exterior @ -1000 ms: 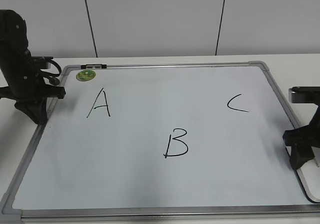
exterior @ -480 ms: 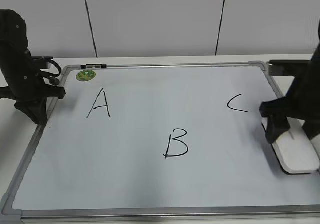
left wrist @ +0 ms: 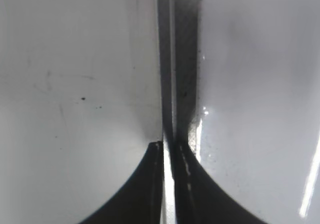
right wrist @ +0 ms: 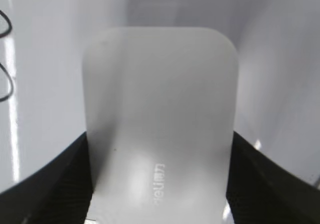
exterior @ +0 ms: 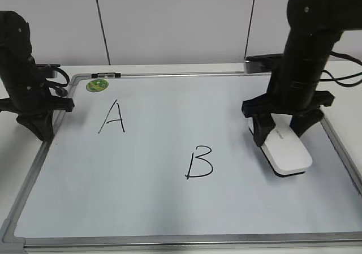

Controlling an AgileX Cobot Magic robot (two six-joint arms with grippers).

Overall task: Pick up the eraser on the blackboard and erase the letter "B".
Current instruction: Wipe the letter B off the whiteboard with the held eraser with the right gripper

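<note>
Eraser (exterior: 287,150) sits clamped in right gripper (exterior: 284,134), arm coming down near-vertical from 12 o'clock, fingers on both long sides. It is held above blackboard (exterior: 141,209) at 3 o'clock of letter "B" (exterior: 199,162), bare board between them, frame edge near its far side. Left gripper (left wrist: 167,151) pinched nearly together over left frame rail, holding nothing, by "A" (exterior: 113,117).

eraser (exterior: 287,149): above the blackboard (exterior: 169,209), right of the letter "B" (exterior: 199,162)
"A" (exterior: 113,117): left of and behind the "B"
sticker (exterior: 97,85): board's far-left corner
</note>
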